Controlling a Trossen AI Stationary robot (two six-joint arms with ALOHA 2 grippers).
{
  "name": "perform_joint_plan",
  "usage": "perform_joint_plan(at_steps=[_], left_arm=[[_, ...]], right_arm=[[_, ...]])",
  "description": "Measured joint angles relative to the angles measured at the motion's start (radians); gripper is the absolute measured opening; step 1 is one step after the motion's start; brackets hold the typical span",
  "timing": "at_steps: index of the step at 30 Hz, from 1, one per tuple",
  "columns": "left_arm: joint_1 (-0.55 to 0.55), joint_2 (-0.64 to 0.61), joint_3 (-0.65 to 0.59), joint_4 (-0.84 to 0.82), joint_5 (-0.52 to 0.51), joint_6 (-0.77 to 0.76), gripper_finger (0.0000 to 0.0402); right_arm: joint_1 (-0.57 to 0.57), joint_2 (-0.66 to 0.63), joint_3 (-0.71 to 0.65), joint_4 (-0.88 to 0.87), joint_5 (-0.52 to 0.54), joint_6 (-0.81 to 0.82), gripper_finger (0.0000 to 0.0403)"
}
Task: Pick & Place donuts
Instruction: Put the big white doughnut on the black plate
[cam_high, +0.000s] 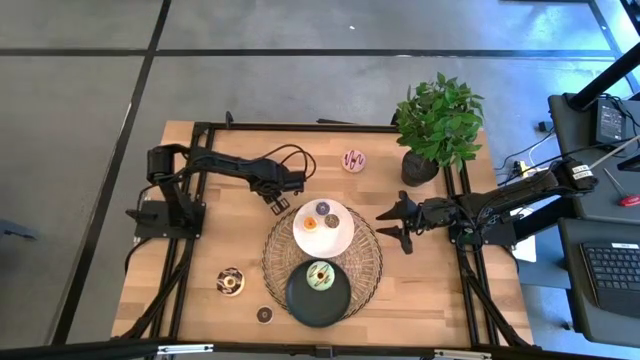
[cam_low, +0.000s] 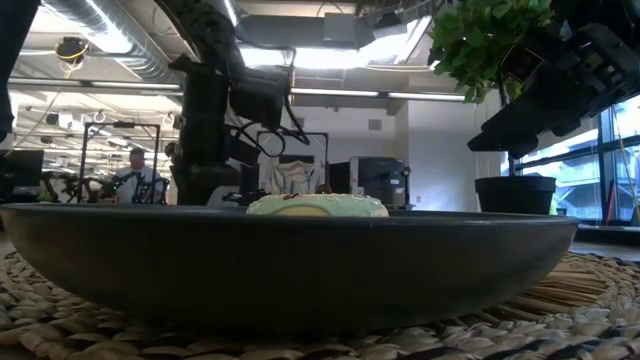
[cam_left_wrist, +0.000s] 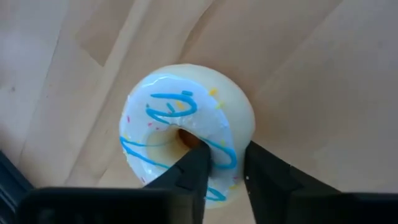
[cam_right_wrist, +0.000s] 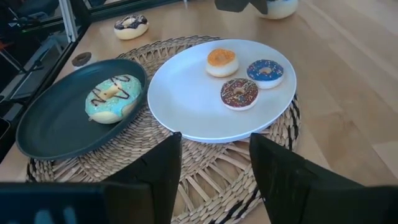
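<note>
Wooden table top (cam_high: 440, 290) was seen bare right of the middle and across the near-right corner, with open board also at the far-left corner. A woven mat (cam_high: 370, 262) lay at the middle, and two plates were set on it: one white plate (cam_high: 340, 240) farther back, one dark plate (cam_high: 300, 300) nearer the front edge, the two rims close together.

Donuts were counted as follows. Three mini donuts were on the white plate: an orange one (cam_right_wrist: 221, 61), a blue-iced one (cam_right_wrist: 265, 71) and a brown sprinkled one (cam_right_wrist: 239, 93). One green-iced donut (cam_right_wrist: 112, 98) lay on the dark plate. One pink-striped donut (cam_high: 354, 160) lay alone on bare wood near the far edge, left of a potted plant (cam_high: 438, 125). One chocolate-iced donut (cam_high: 230, 282) lay on wood left of the mat, and one small dark one (cam_high: 264, 314) near the front edge.

One cream donut with blue stripes (cam_left_wrist: 186, 134) was found under the left gripper (cam_high: 277, 204), just left of the white plate; the fingers (cam_left_wrist: 193, 171) were closing on its ring, one finger in the hole and one outside.

The right gripper (cam_high: 397, 226) was held at the mat's right edge, jaws spread apart, nothing between them.
</note>
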Motion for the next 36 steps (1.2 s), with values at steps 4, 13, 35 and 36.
perform_joint_plan(at_steps=[4,13,35,36], left_arm=[[-0.02,-0.038,0.003,-0.02,0.044,-0.017,0.0055],[-0.278,-0.156,0.122,-0.109,0.084,0.02,0.0027],[-0.846,0.246,0.637,0.145,0.12,0.12,0.0026],[-0.85,0.273,0.668,0.141,0.123,0.129,0.0026]], right_arm=[[0.0,0.0,0.0,0.0,0.0,0.001,0.0189],[0.0,0.0,0.0,0.0,0.005,-0.001,0.0189],[0.0,0.0,0.0,0.0,0.062,0.01,0.0189],[0.0,0.0,0.0,-0.001,0.062,0.01,0.0189]])
